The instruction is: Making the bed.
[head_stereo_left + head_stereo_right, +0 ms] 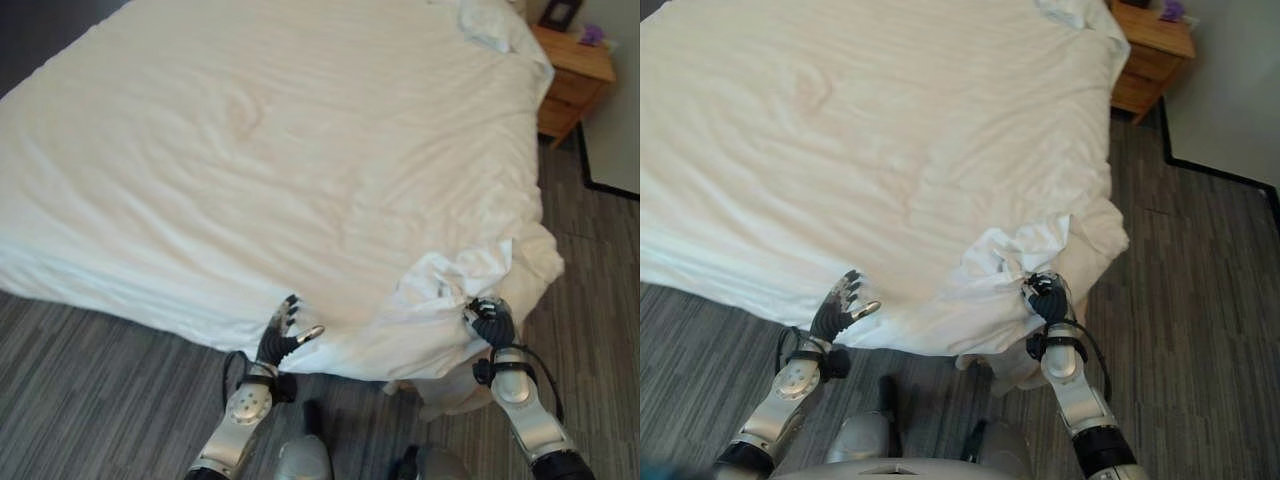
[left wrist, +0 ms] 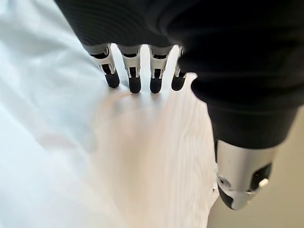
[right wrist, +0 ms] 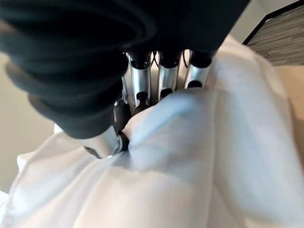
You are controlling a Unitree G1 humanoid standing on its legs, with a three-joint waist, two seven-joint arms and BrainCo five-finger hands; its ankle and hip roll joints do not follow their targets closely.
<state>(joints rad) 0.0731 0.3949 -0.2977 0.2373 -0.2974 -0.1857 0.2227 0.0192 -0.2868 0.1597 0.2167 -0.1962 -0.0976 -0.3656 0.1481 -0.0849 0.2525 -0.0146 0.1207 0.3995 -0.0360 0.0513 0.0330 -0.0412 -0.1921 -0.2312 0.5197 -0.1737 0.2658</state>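
Grey plank floor (image 1: 90,380) surrounds a bed (image 1: 60,275) covered by a white duvet (image 1: 260,130), with a wooden nightstand (image 1: 572,75) past its far corner and a pillow (image 1: 490,25) at the head. Left eye view: the duvet lies mostly flat, but its near corner is bunched into a crumpled fold (image 1: 445,285); the right hand (image 1: 490,322) sits at that fold, and the left hand (image 1: 285,332) hovers at the near edge with fingers spread. Right eye view: same layout, the right hand (image 1: 1047,296) is buried in the bunched cloth. Left wrist view: the left hand (image 2: 142,71) has straight fingers resting on or just above the duvet, nothing pinched. Right wrist view: the right hand (image 3: 156,80) has fingers and thumb closed round a ridge of duvet. Step looks like corner straightening; next move probably calls for pulling the fold outward and flat while the left hand steadies the edge.
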